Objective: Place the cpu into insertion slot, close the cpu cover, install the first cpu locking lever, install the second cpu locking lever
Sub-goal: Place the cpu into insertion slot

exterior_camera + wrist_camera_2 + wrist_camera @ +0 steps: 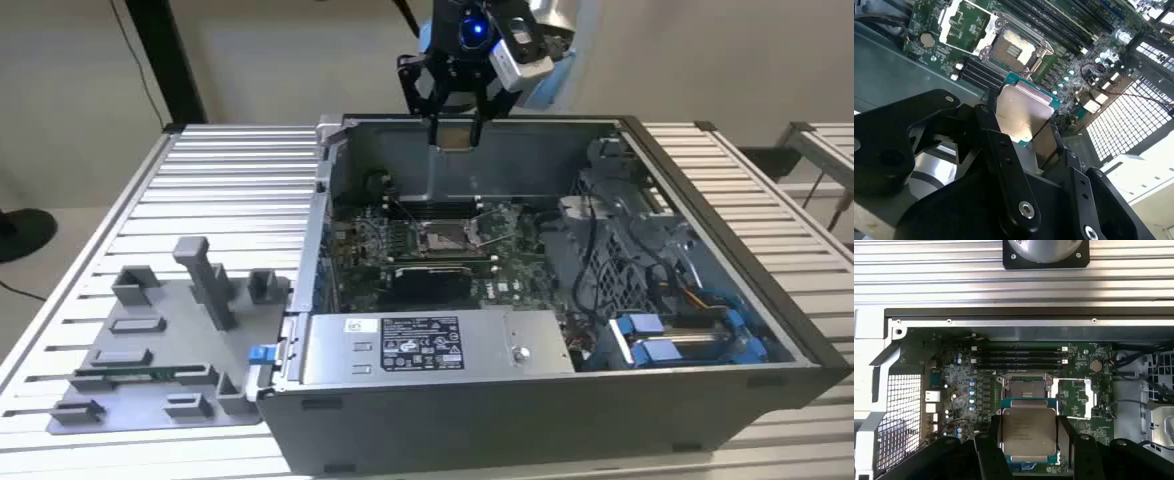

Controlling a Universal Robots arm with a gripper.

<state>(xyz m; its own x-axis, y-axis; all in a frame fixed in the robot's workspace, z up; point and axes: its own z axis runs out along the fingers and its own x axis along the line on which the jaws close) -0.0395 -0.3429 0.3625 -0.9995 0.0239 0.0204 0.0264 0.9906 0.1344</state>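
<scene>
Right now I have the gripper hanging over the open computer case, above its back wall in the exterior view. The jaws are clenched on the cpu, one black finger pressed on each side edge of it. The chip is in the air, well apart from the board.

In both wrist views the cpu's silvery top faces the camera, with a teal-green edge showing round it. There is fine engraved print on that face, but I cannot make it out.

Below it on the green motherboard lies the insertion slot, its dark centre uncovered. The cpu cover is flipped open and lies flat just beside the slot, with green board visible through its square window. Black memory slots run along the slot's other side, and a coin cell sits near the cover.

On the exterior view's near side, a grey plate carries a black-and-white label and a small white sticker; I can read neither. A grey fixture tray rests on the slatted table to the exterior view's left.
</scene>
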